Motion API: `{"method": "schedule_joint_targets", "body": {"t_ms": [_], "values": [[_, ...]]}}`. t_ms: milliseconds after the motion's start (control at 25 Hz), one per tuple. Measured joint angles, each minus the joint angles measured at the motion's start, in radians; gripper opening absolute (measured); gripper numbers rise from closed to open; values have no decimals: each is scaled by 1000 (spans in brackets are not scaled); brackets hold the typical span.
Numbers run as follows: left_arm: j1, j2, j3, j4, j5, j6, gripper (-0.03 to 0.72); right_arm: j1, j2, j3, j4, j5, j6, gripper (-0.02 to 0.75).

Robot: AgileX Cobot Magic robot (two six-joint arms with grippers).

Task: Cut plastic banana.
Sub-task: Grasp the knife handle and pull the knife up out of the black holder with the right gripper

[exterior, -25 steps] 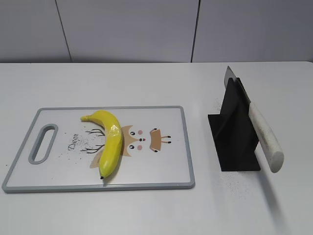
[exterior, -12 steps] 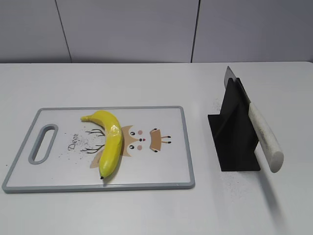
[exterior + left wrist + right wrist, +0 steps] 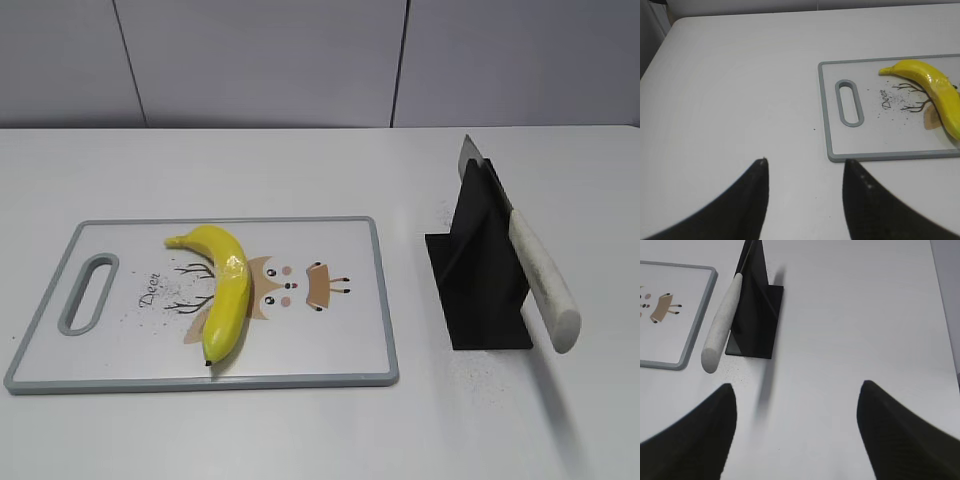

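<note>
Simply glossy yellow plastic banana (image 3: 226, 288) (apparently uncut)

The plastic banana (image 3: 224, 289) is glossy yellow, curved, whole and uncut, with a shiny band about mid-length and a dark tip at its near end. It lies flat on the cutting board (image 3: 120, 372), left of centre, its stem end far-left, its other end near the board's near edge.
</note>
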Motion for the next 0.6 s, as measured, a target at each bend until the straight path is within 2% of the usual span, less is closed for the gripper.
{"method": "schedule_joint_targets", "body": {"t_ms": [200, 600], "values": [[0, 0, 0, 0, 0, 0, 462, 0, 197, -83, 21, 15, 0, 552], [0, 0, 0, 0, 0, 0, 456, 2, 559, -232, 106, 68, 0, 549]]}}
